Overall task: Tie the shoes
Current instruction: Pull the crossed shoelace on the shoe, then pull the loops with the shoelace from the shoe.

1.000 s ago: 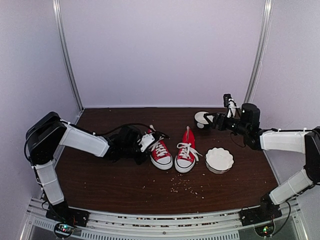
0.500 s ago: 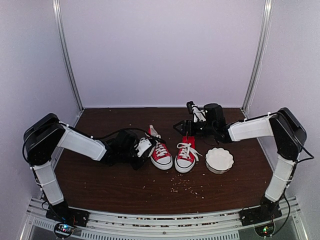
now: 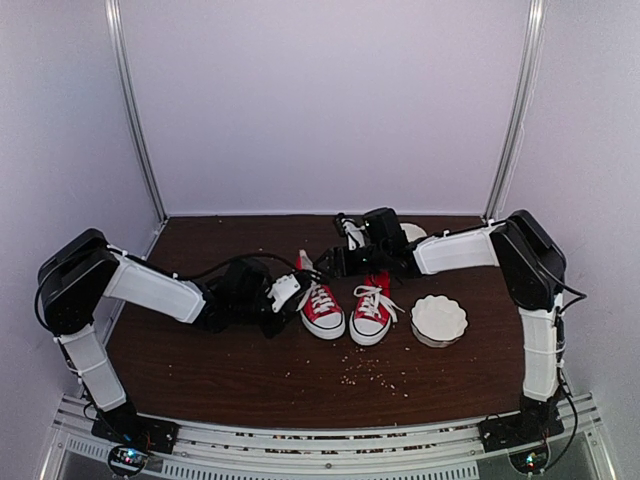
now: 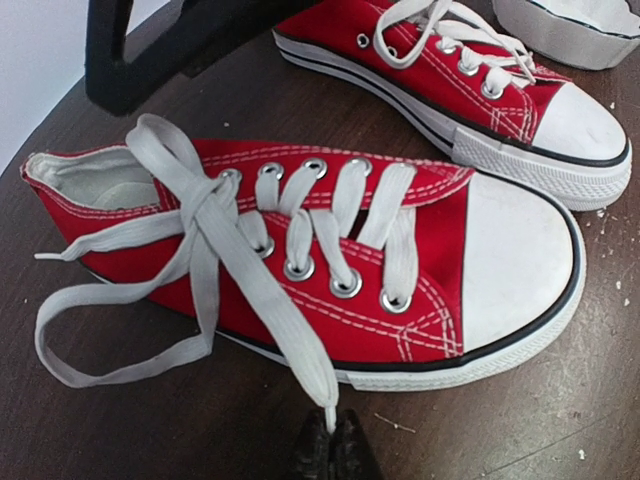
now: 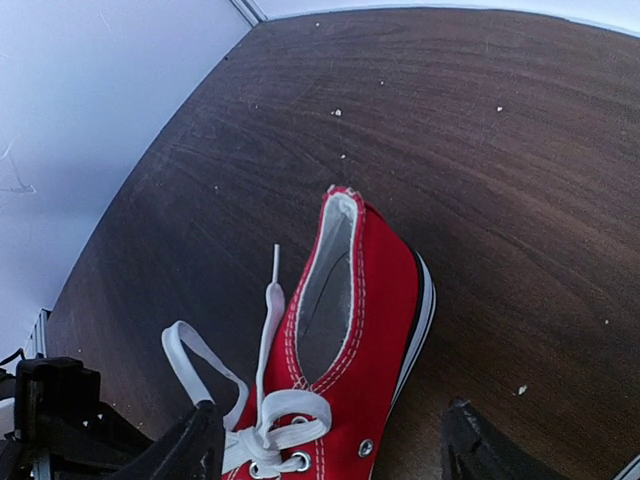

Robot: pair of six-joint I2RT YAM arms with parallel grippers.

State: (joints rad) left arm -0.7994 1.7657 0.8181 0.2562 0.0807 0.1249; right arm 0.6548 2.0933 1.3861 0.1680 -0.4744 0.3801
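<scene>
Two red shoes with white toe caps stand side by side, the left shoe (image 3: pixel 323 308) (image 4: pixel 420 270) and the right shoe (image 3: pixel 371 310) (image 4: pixel 450 70). My left gripper (image 3: pixel 296 288) (image 4: pixel 333 448) lies low on the table beside the left shoe, shut on the tip of its white lace (image 4: pixel 270 300), which runs taut from the crossing. A slack loop (image 4: pixel 90 350) and a free lace end lie by the heel. My right gripper (image 3: pixel 332 264) (image 5: pixel 335 450) is open, its fingers (image 5: pixel 190 440) standing either side of the left shoe (image 5: pixel 360 310) near the top eyelets.
A white fluted bowl (image 3: pixel 439 319) (image 4: pixel 570 25) sits just right of the right shoe. A small white round thing (image 3: pixel 413 232) shows behind the right arm. Crumbs (image 3: pixel 375 372) are scattered in front of the shoes. Enclosure walls close in on three sides.
My right arm has swung left from the back right corner to over the left shoe's heel. The left gripper has drawn slightly left with the lace tip.
</scene>
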